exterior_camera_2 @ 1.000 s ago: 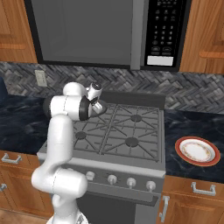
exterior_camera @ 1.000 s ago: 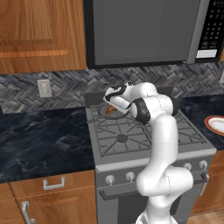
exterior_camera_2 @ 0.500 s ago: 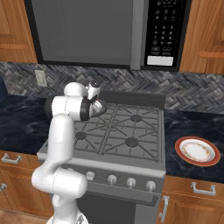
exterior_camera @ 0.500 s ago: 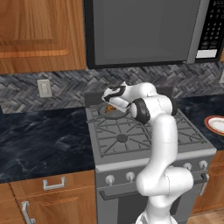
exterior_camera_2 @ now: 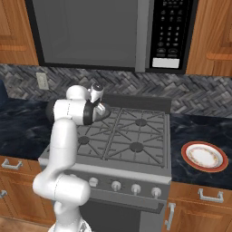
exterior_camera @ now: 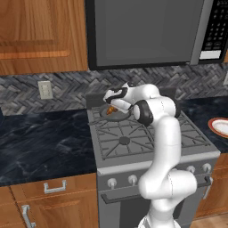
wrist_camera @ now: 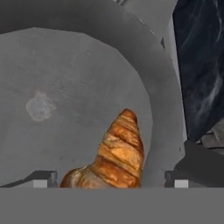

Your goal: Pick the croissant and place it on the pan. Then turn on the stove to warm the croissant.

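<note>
While the arm reaches over the back left burner, the scene reads, largest thing first:

Cabinets: wooden doors above (exterior_camera: 42, 35) and wooden drawers with metal handles below the bench.
Microwave (exterior_camera_2: 108, 34): grey, mounted above the stove, with a dark keypad panel on its right side.
Stove (exterior_camera: 133, 138): grey steel gas range with black grates and a row of round knobs along its front edge; it stands between two stretches of bench.
Bench (exterior_camera: 40, 138): dark marbled stone on both sides of the stove, with a herringbone tile wall behind it and a white outlet on that wall to the left.
Arm: white with dark joints, rising in front of the stove and bending back over its rear left corner.
Plate (exterior_camera_2: 204, 156): white with an orange-red rim, lying on the bench to the right of the stove, well apart from the pan.
Pan (wrist_camera: 65, 87): round, shallow and grey, sitting on the rear left burner, directly under the hand.
Fingers (wrist_camera: 109, 179): spread wide apart, one tip on each side of the croissant, with a clear gap to the pastry on both sides; they grip nothing.
Croissant (wrist_camera: 116, 157): orange-brown and ridged, lying on the pan's flat floor near its rim, between the two finger tips.
</note>
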